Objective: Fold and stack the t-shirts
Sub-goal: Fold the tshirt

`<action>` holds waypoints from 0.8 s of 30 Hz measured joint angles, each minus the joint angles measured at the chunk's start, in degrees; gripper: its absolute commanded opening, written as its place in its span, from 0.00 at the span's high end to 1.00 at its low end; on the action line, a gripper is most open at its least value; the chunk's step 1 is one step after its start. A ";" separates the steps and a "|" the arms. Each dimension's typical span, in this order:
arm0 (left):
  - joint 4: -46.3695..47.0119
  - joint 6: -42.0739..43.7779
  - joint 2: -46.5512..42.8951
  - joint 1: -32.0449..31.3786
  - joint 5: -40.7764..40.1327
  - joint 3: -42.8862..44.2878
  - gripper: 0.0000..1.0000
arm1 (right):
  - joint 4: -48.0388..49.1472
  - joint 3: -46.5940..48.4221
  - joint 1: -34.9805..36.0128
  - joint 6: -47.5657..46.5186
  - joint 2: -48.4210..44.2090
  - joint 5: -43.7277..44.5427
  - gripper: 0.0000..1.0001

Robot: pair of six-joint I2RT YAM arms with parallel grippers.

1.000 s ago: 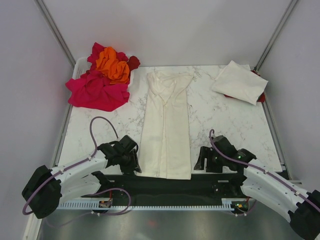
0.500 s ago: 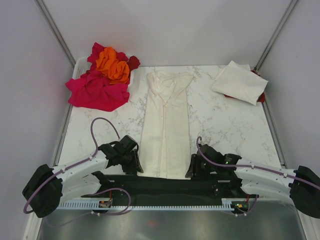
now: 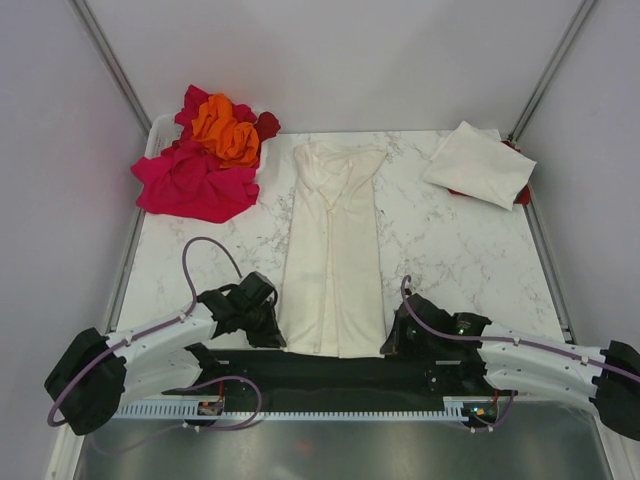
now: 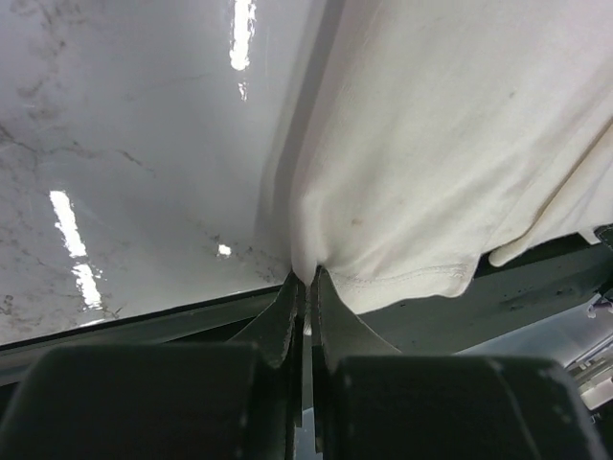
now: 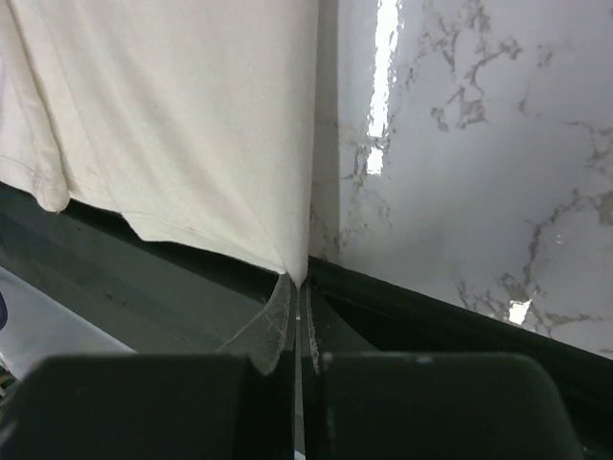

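A cream t-shirt [image 3: 333, 250], folded into a long narrow strip, lies down the middle of the marble table. My left gripper [image 3: 276, 338] is shut on its near left hem corner [image 4: 305, 273]. My right gripper [image 3: 392, 345] is shut on its near right hem corner [image 5: 299, 278]. Both corners sit at the table's near edge. A folded cream t-shirt [image 3: 478, 162] rests at the far right over a dark red one [image 3: 522, 194]. Magenta-pink [image 3: 193, 180], orange [image 3: 226, 130] and dark red [image 3: 266, 124] t-shirts lie heaped at the far left.
A white basket rim [image 3: 158, 128] shows under the coloured heap. A dark rail [image 3: 330, 372] runs along the table's near edge beneath both grippers. Grey walls and metal posts [image 3: 110, 65] enclose the table.
My right gripper moved left to the shirt's near right corner and closed on it. My left gripper closed on the near left corner. The shirt's near hem has drawn in slightly.
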 measured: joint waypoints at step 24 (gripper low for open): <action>-6.47 14.27 17.07 8.70 0.85 32.17 0.98 | -8.15 30.69 -19.50 -20.46 18.62 7.15 1.00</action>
